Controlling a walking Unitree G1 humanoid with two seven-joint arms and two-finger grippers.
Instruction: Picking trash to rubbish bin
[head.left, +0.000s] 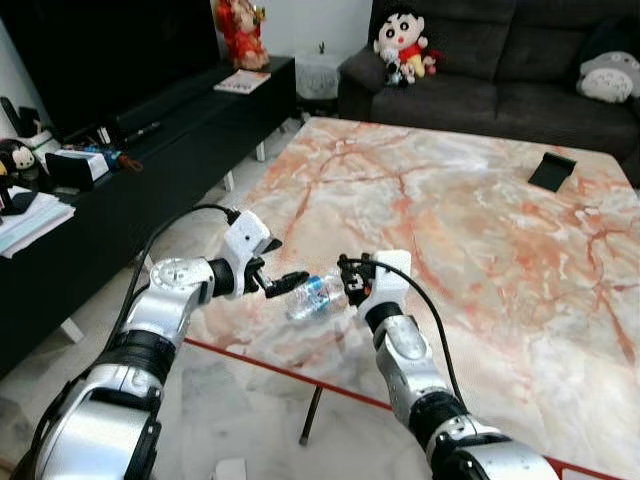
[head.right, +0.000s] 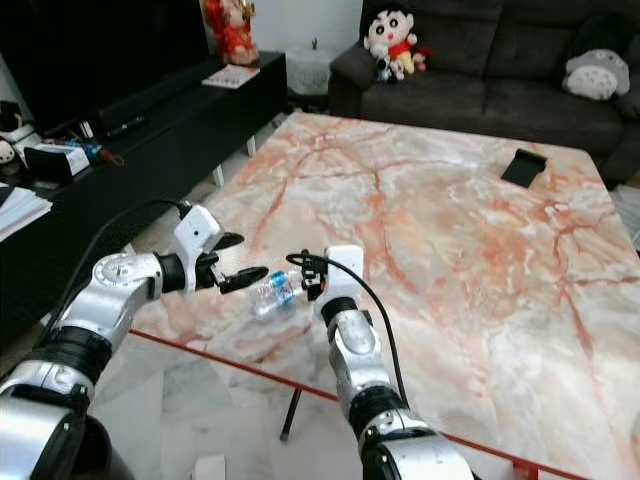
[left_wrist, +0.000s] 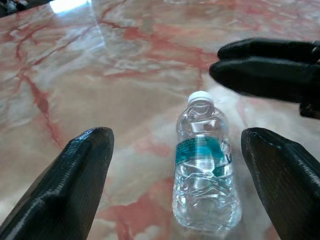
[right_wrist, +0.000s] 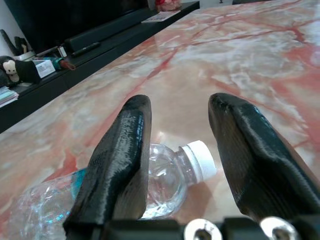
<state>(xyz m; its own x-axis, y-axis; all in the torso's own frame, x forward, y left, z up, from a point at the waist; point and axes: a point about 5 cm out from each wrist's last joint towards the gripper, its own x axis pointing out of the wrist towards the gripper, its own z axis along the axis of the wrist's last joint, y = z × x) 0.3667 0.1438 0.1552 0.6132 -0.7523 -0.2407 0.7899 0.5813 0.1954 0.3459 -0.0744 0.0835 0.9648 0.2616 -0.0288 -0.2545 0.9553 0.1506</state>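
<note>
While the bottle lies on the table, both grippers' fingers flank it, spread.

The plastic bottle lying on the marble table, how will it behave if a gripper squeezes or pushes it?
The clear bottle looks empty, so it is probably very light. Its thin ribbed wall may dent under the fingers, though the white cap would help it hold shape. It lies on its side on the glossy table, so a push would likely make it roll or slide.
</note>
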